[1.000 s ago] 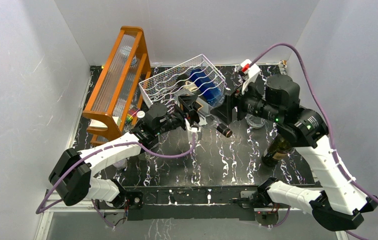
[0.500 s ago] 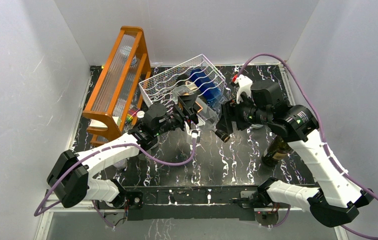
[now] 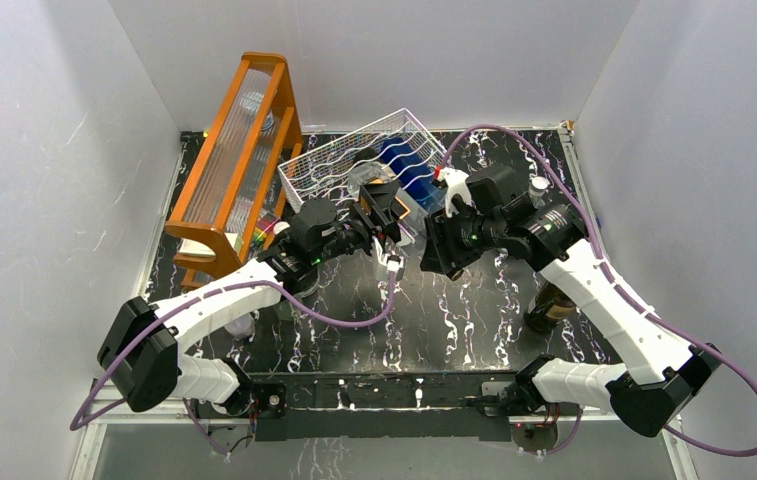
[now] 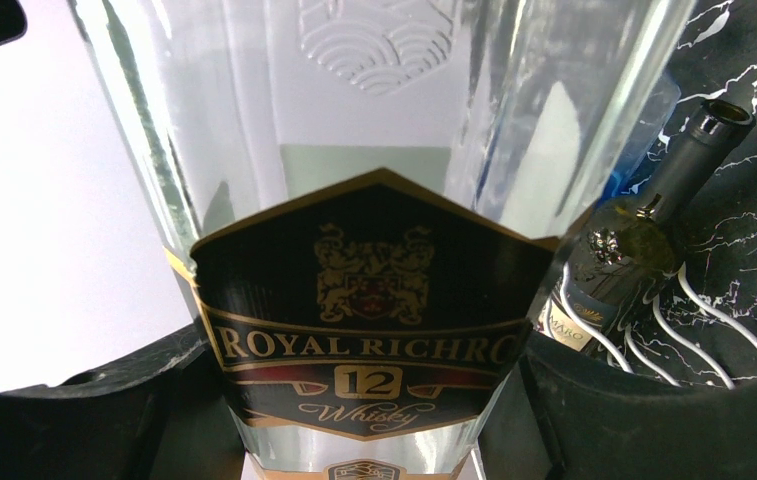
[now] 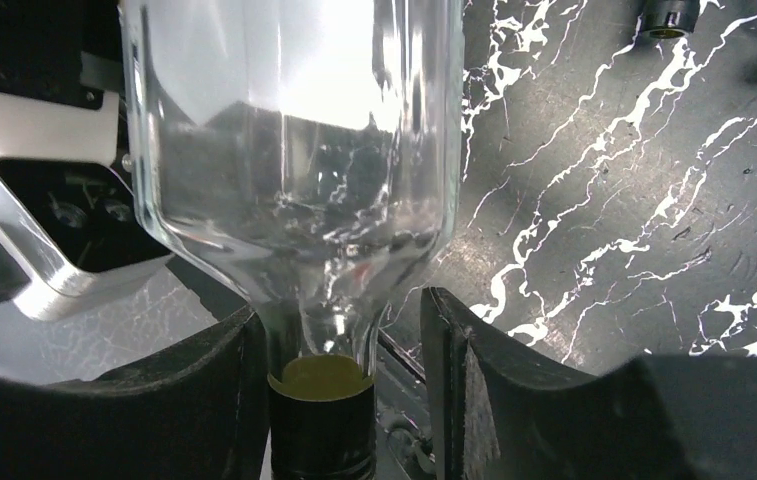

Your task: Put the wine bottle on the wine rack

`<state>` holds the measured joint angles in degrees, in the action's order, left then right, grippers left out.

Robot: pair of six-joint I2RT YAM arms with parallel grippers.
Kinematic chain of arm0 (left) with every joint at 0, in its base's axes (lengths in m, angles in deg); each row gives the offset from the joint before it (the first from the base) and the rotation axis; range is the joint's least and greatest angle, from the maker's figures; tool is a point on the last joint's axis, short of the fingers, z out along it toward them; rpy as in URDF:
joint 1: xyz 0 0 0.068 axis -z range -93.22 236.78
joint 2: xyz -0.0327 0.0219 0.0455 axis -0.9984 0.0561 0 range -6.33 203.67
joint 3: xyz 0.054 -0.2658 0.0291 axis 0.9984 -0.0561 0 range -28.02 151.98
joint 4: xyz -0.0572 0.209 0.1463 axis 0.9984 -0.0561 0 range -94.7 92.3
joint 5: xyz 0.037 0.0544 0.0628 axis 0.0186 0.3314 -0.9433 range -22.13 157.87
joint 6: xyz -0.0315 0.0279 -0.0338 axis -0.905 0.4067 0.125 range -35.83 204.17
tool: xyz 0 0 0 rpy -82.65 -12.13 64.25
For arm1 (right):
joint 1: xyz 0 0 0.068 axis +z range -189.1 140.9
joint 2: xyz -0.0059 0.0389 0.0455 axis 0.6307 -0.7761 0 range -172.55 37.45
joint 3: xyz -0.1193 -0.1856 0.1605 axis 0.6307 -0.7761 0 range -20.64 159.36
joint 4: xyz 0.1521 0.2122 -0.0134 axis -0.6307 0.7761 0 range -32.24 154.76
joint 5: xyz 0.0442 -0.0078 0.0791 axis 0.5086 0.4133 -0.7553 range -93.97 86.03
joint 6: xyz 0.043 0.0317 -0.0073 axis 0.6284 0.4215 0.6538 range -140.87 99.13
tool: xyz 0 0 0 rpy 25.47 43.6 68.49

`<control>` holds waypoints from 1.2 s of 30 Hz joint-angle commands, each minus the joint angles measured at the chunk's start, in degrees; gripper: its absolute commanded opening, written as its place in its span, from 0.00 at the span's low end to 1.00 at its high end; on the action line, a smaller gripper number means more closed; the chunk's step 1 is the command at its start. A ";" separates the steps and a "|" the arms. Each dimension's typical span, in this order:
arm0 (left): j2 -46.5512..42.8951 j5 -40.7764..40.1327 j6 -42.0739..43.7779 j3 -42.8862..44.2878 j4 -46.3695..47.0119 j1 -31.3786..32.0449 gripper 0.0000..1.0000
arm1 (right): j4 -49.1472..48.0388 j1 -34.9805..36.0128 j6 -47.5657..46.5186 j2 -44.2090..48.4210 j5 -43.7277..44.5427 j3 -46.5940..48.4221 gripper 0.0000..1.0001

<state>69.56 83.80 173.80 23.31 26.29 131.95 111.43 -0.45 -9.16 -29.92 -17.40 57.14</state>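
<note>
Clear bottle (image 4: 374, 120), whisky label with "12", is held tilted above the counter (image 3: 454, 320). Its base is at the near edge of the wine rack (image 3: 354, 160), its neck slanting down and away from the rack; it is not yet on the wires.

Left gripper (image 4: 369, 400) pinches the labelled body from both sides.

Right gripper (image 5: 339, 320) straddles the capped neck, fingers spread, with a gap showing on one side.

The rack holds a dark bottle (image 4: 644, 230) lying on the white wires and a blue bottle (image 3: 414, 165). A dark green bottle (image 3: 552, 305) stands under the right arm. An orange frame (image 3: 239, 150) stands left of the rack.
</note>
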 commanded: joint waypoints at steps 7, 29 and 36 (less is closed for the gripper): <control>-1.07 1.29 0.22 6.73 5.84 0.10 0.00 | -1.31 0.11 1.65 -1.09 -0.02 0.36 0.26; -1.66 0.42 -3.38 9.93 0.65 0.10 0.00 | -4.40 0.04 -1.16 -1.28 0.17 -1.71 0.02; -2.05 -1.40 -4.04 8.45 0.16 0.07 0.66 | -7.27 0.04 -2.04 0.73 3.74 -1.18 0.00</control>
<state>71.18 82.38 171.96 27.99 17.33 131.91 109.90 -0.34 -9.58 -31.26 -17.64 55.41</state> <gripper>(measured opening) 0.632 0.460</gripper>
